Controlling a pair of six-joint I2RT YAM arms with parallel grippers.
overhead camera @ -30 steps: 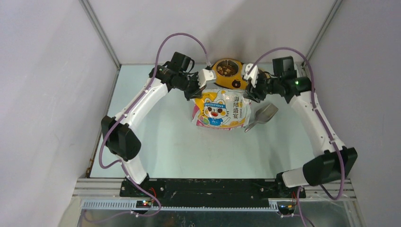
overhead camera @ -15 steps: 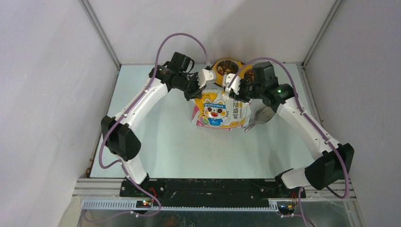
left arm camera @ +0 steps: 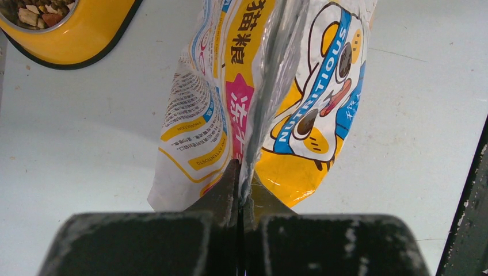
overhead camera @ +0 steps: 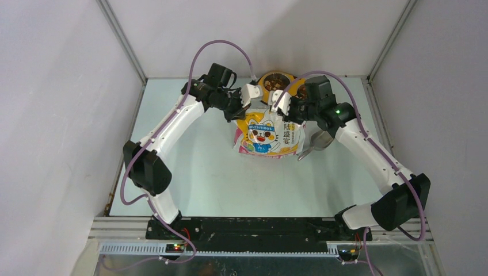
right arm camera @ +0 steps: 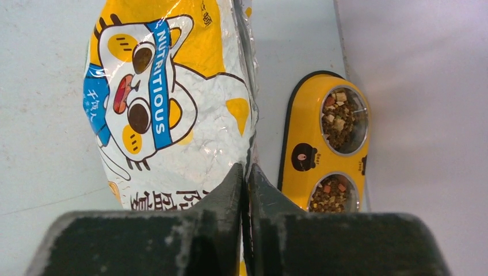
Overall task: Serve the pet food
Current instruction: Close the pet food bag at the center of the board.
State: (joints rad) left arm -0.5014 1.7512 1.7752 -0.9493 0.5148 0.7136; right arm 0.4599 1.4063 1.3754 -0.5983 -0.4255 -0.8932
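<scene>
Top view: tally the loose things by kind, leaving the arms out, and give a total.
Glossy white-orange-pink pet food bag with a cartoon cat: 1
Yellow oval double-bowl feeder: 1
Grey metal scoop: 1
Total: 3

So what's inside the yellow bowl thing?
The yellow feeder has brown and tan kibble in both of its round dips. The kibble covers the bottoms, so whatever lies under it cannot be seen.
</scene>
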